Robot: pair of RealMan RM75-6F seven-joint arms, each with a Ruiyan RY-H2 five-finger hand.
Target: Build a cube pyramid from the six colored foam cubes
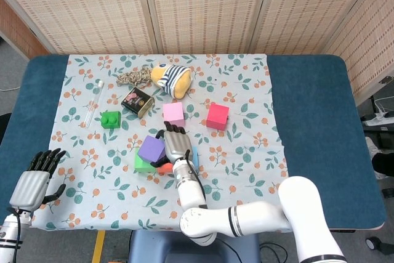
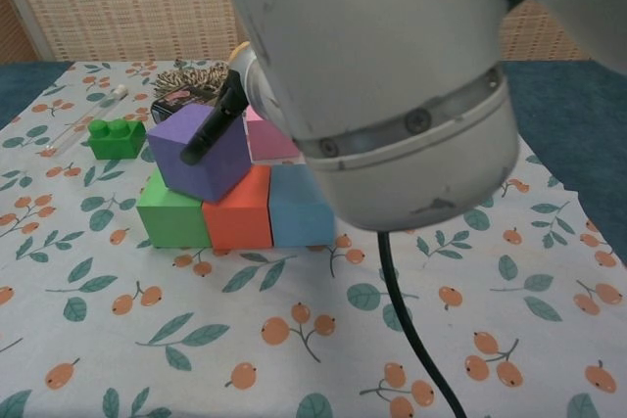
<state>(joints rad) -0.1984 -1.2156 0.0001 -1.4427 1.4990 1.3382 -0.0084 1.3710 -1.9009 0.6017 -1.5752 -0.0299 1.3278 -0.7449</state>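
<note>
Green (image 2: 171,219), orange (image 2: 238,219) and blue (image 2: 299,208) cubes stand in a row. A purple cube (image 2: 196,156) sits tilted on top of the green and orange ones. My right hand (image 1: 175,146) holds the purple cube (image 1: 151,149), with dark fingers (image 2: 211,129) at its right side and the thumb at its lower edge. The pink cube (image 1: 173,114) and red cube (image 1: 217,116) lie apart behind the row. In the chest view my right arm hides the red cube. My left hand (image 1: 34,180) hangs at the table's front left edge, fingers apart and empty.
A green toy brick (image 1: 111,119), a clear tube (image 1: 93,103), a small dark tin (image 1: 137,102), a chain (image 1: 132,78) and a striped plush toy (image 1: 171,78) lie at the back of the floral cloth (image 1: 246,152). My right forearm (image 2: 382,75) fills much of the chest view.
</note>
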